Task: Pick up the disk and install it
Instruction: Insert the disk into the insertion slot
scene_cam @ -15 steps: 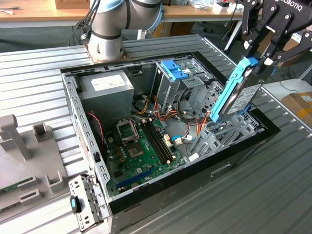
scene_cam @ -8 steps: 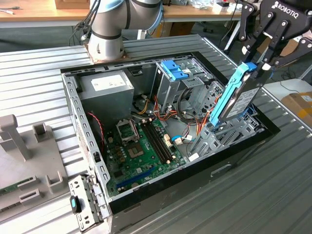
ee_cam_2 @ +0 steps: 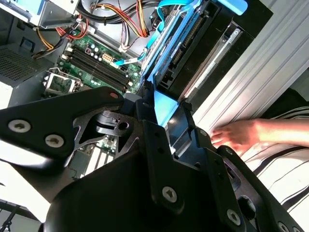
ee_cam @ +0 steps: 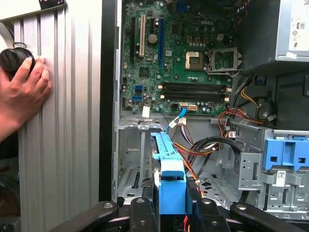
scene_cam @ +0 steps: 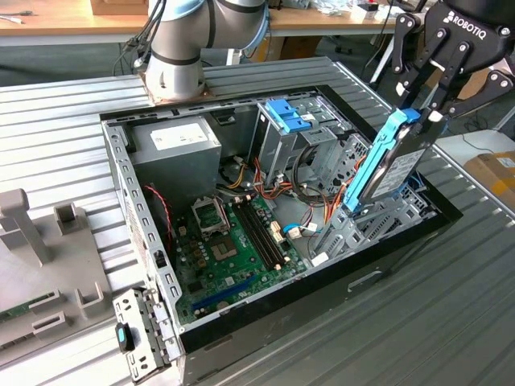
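One disk (scene_cam: 394, 165) is sitting clamped in your claw (scene_cam: 418, 121), whose fingers are pinching its upper end narrowly across the blue rail. The disk is standing on edge and leaning, upper end toward the exterior view's right. Its lower end is dipping into the open computer case (scene_cam: 121, 161) at the metal drive bay (scene_cam: 362, 229). I cannot tell whether the rails are touching the bay's guides yet.

In the first wrist view you are looking straight down the blue rail (ee_cam: 166, 164) into the bay, with wire bundles (ee_cam: 203, 147) lying just beside it. By my judgement you are working on the install step, with the pickup already done. That step is calling for the rails to stay in line with the bay's slot, and for the disk to stay off those wires.

Beyond the bay, the green motherboard (scene_cam: 233, 241) is lying flat on the case floor. The tall cage with its blue latch (scene_cam: 288, 117) is standing behind it.

Outside the case, a person's hand (ee_cam: 24, 87) is resting on the ribbed desk (scene_cam: 64, 129) near the case wall. You are working close to it, so I would go slowly.
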### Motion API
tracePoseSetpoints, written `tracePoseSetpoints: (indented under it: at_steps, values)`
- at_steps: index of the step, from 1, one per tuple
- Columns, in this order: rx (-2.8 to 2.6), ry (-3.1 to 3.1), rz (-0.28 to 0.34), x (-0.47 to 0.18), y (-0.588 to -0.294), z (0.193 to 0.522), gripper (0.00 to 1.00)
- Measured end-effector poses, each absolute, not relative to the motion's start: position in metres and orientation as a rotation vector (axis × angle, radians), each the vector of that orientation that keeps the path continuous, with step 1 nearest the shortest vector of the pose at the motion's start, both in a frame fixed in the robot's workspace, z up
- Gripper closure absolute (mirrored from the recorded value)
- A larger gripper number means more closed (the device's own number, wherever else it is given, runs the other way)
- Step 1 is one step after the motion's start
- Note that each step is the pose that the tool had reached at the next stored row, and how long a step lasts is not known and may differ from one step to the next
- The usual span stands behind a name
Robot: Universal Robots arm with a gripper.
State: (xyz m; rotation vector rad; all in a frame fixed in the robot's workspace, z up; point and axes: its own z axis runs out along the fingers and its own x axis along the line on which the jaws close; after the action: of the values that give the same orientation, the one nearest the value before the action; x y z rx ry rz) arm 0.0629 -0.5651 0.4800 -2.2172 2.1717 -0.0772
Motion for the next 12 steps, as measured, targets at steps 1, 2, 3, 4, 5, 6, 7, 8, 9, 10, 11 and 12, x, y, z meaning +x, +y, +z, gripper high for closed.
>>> tracePoseSetpoints:
  at_steps: [1,2,3,4,5,6,7,8,9,10,11,12]
  values:
    - [-2.217,2.172,-0.077,0.063,-0.565,0.480,0.64]
    - [-2.217,2.172,-0.077,0.063,-0.565,0.480,0.64]
    - [-2.215,2.174,-0.077,0.063,-0.565,0.480,0.64]
    - [-2.207,2.182,-0.078,0.063,-0.565,0.479,0.64]
    - [-2.192,2.200,-0.079,0.063,-0.565,0.478,0.64]
    - [-2.178,2.214,-0.080,0.063,-0.565,0.476,0.64]
    - [-2.176,2.217,-0.080,0.063,-0.565,0.474,0.64]
    - [-2.165,2.227,-0.080,0.063,-0.565,0.465,0.64]
    - [-2.165,2.227,-0.080,0.063,-0.565,0.465,0.64]
    - [-2.164,2.228,-0.080,0.063,-0.565,0.465,0.64]
    - [-2.164,2.228,-0.080,0.063,-0.565,0.465,0.64]
    - [-2.160,2.232,-0.080,0.063,-0.565,0.466,0.64]
